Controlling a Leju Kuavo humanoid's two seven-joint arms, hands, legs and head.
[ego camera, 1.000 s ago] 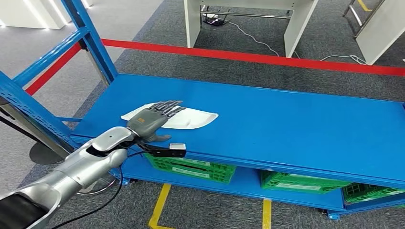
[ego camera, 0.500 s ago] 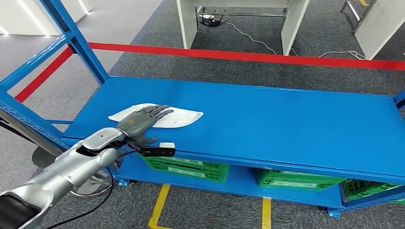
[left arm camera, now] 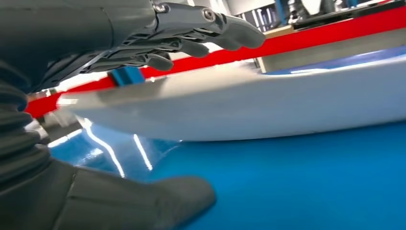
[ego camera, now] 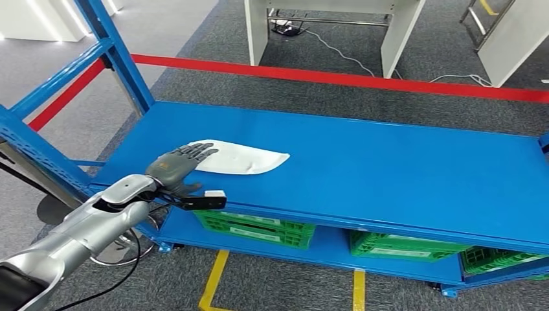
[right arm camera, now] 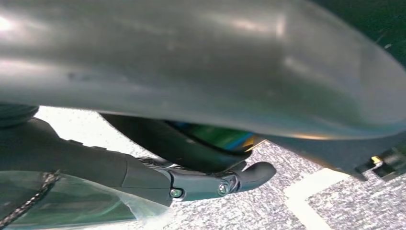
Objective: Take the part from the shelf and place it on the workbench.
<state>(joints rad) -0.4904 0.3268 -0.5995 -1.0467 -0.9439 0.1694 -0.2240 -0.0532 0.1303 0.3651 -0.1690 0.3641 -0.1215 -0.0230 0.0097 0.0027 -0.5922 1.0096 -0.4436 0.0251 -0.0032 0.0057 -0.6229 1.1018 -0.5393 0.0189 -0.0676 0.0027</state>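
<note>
The flat white, leaf-shaped plastic part point(ego camera: 241, 158) lies on the top deck of the blue steel shelf point(ego camera: 388, 168), near its left front corner, and the left hand point(ego camera: 176, 166) reaches over its near end with the fingers point(left arm camera: 210, 29) stretched out above the part's upper face and the thick thumb point(left arm camera: 158, 201) low against the shelf surface below its edge. In the left wrist view a gap shows between fingers and part, so the hand is spread apart and holds nothing yet. The main hazard, as I judge it, is the part's thin, shallow profile on a smooth painted deck: if the fingers close from above before the thumb gets under the rim, the part may simply slide away along the shelf or pivot toward the front lip and drop onto the green crates point(ego camera: 259, 227) below. A grip taken only at this near end could also let the long far end sag or twist free on lifting. The right hand point(right arm camera: 210, 184) hangs low above grey carpet; it is open.
</note>
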